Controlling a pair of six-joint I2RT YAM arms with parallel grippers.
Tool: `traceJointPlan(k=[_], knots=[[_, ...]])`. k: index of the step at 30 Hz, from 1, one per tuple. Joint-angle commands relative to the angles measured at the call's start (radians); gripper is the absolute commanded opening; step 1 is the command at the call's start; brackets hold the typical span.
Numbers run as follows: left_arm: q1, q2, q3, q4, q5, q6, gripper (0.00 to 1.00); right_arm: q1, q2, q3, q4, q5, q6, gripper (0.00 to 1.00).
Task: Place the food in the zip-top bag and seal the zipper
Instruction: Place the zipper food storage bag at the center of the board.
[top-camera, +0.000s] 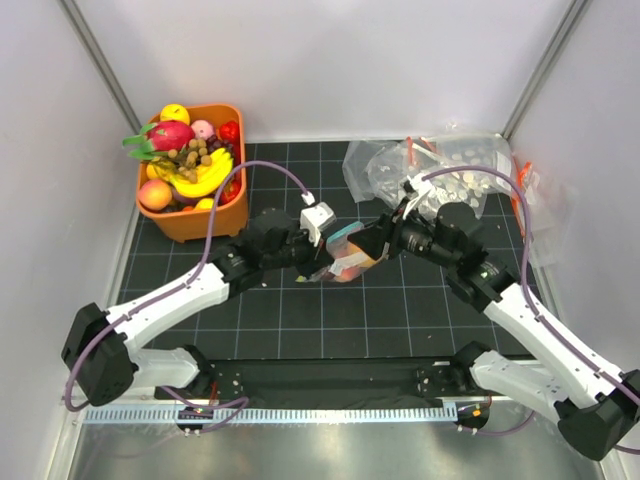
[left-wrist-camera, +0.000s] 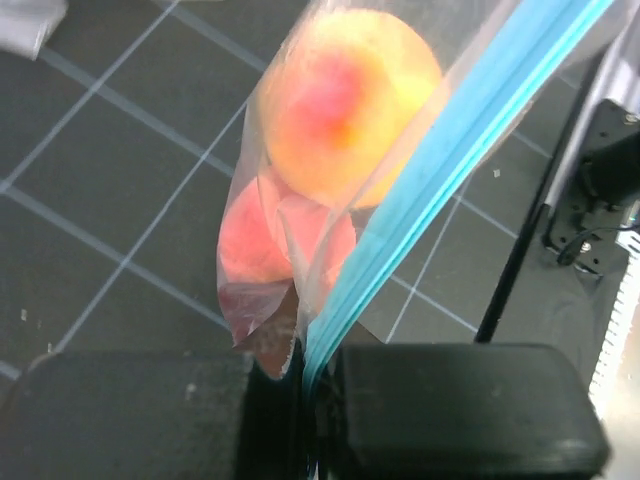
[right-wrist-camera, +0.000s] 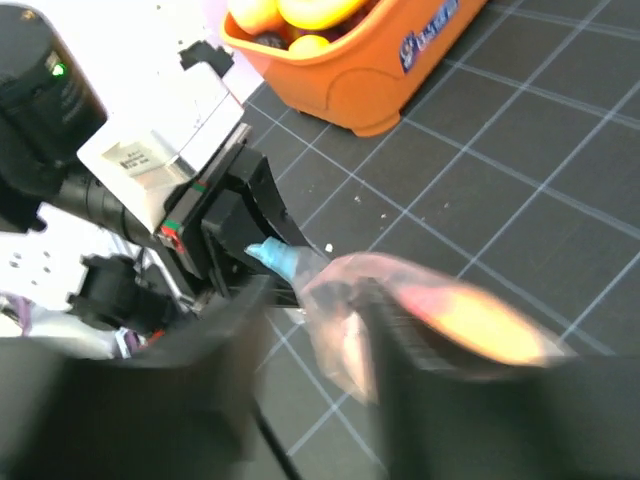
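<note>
– Clamping what, the left end effector (left-wrist-camera: 310, 372)?
– Closed tight on the zipper (left-wrist-camera: 450, 150); the zip-top bag (left-wrist-camera: 262, 305) extends just beyond it over the worktop (left-wrist-camera: 100, 200), food (left-wrist-camera: 345, 100) inside.
– Right end effector (right-wrist-camera: 320, 335)?
– Fingers apart astride the bag; grip unclear

Basket label: blue patch (right-wrist-camera: 430, 42) with white lettering on the orange basket's (right-wrist-camera: 370, 95) wall, too blurred to read.
Wrist sticker: white sticker (right-wrist-camera: 135, 160) on the left arm's wrist housing, tiny dark print, illegible.
Readable text: none.
</note>
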Motion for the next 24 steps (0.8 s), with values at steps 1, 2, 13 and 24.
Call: traceJointPlan(k=[1,2,13,24], knots=[[0.004,0.014,0.057,-0.061,-0.106,-0.055,0.0,0.002,0.02,-0.026,0.052,0.064,0.005,0.6],[0.004,0.022,0.071,-0.132,-0.147,-0.069,0.0,0.002,0.029,-0.034,0.046,0.141,0.006,0.72],[0.118,0.236,0.163,-0.348,-0.428,-0.164,0.02,0.001,0.094,-0.158,0.109,0.24,0.046,0.81],[0.187,0.177,0.155,-0.352,-0.484,-0.222,0.99,0.001,0.03,-0.229,0.069,0.295,0.023,0.84]])
